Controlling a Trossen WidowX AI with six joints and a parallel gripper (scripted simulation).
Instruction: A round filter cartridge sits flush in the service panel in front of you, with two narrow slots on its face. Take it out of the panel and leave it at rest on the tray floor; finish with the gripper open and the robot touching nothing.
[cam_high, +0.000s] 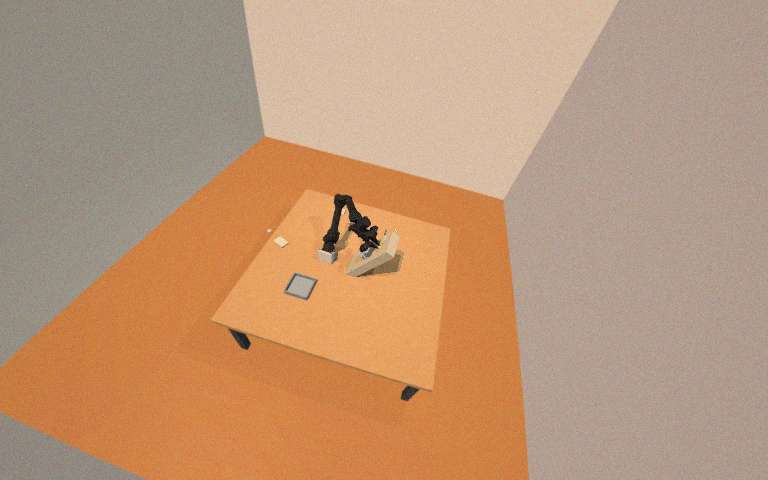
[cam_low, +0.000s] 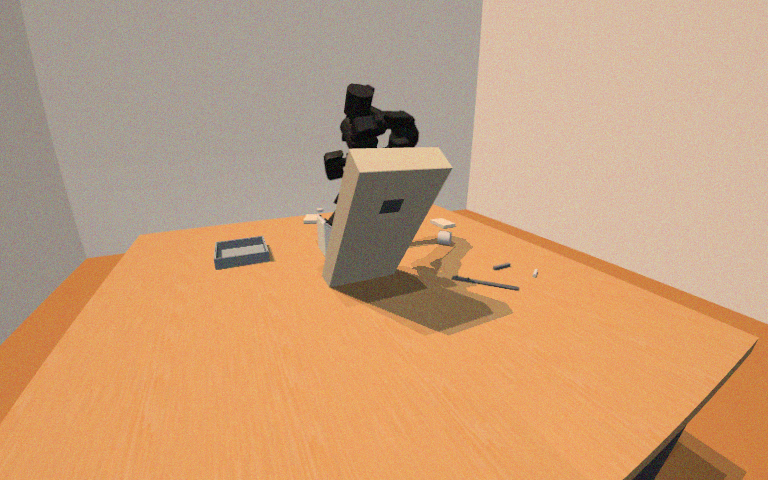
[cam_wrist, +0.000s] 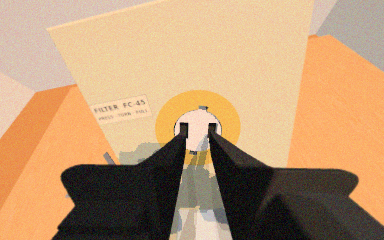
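The cartridge (cam_wrist: 198, 119) shows in the wrist view as a pale round face inside a yellow ring (cam_wrist: 165, 122) on the tilted beige service panel (cam_high: 373, 264) (cam_low: 385, 237) (cam_wrist: 125, 65). Its two dark slots stand side by side. My gripper (cam_wrist: 197, 135) is partly open, with nothing gripped between the fingers. Each fingertip overlaps the lower part of one slot in the wrist view; whether the tips are inside the slots I cannot tell. In the exterior view the panel hides the cartridge and fingertips. The tray (cam_high: 300, 286) (cam_low: 243, 262) holds nothing that I can see.
The white base block (cam_high: 327, 256) stands between panel and tray. A dark rod (cam_low: 487, 283), a short dark piece (cam_low: 501, 266) and a white cylinder (cam_low: 444, 237) lie beyond the panel's other side. A pale flat block (cam_high: 280, 241) (cam_low: 310, 218) lies behind the tray.
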